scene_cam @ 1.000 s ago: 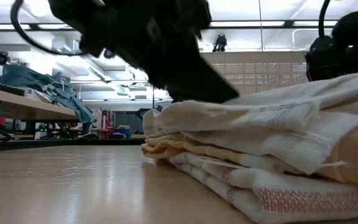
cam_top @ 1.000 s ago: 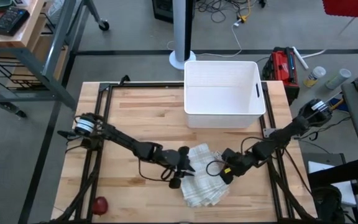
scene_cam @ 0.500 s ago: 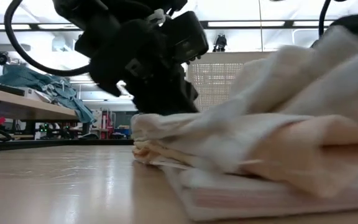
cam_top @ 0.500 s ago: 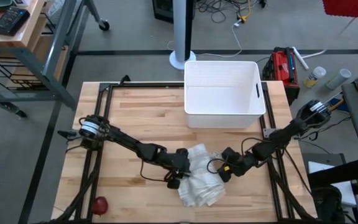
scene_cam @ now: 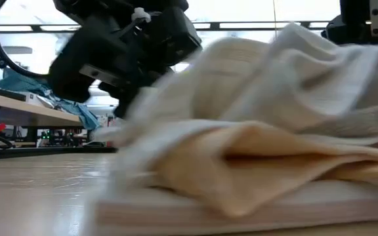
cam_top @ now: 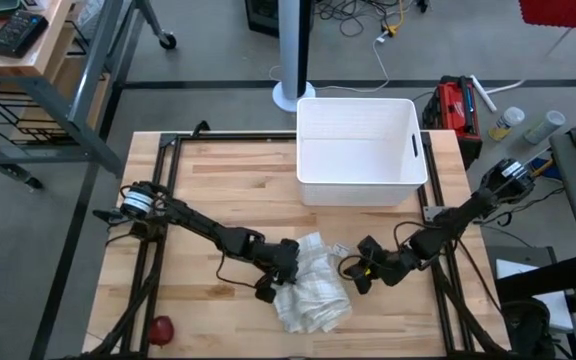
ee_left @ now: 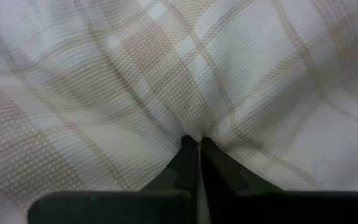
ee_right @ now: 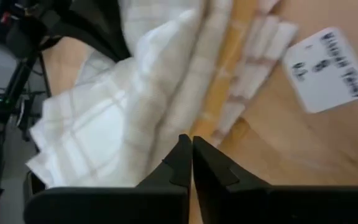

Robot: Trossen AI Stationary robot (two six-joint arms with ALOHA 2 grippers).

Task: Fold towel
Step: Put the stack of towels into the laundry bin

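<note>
The towel [cam_top: 310, 285], white with beige checks and a yellow stripe, lies bunched in a heap on the wooden table [cam_top: 218, 190] near its front edge. My left gripper [cam_top: 286, 266] is at the heap's left side, shut on the cloth [ee_left: 166, 81], which fills its wrist view. At the heap's right side, my right gripper [cam_top: 358, 274] is shut at a folded edge [ee_right: 166, 93]. In the low view the towel [scene_cam: 261, 131] rises toward the upper right, its bottom layers flat on the table. My left gripper pinches a small pucker of the towel's upper cloth [ee_left: 194, 127] between its two fingers, slanting down from the table's left side. The cloth wrinkles toward the fingertips; how many layers, I cannot tell. My right gripper is shut and empty near the towel's folded edge beside the yellow stripe [ee_right: 211, 118], slanting down from the table's right. That side of the towel is raised, while the rest lies on the table.
A white bin [cam_top: 358, 150] stands at the table's far side, behind the towel. A small red thing [cam_top: 160, 328] lies near the front left corner. A white label [ee_right: 328, 68] with writing lies on the wood beside the towel. Bare table stretches to the left.
My left gripper has sunk, tipped further down and shut on the towel's cloth. My right gripper has turned at the towel's right edge. The towel has gone from a flat folded stack to a raised, bunched heap, and it has slid a little toward the table's left.
</note>
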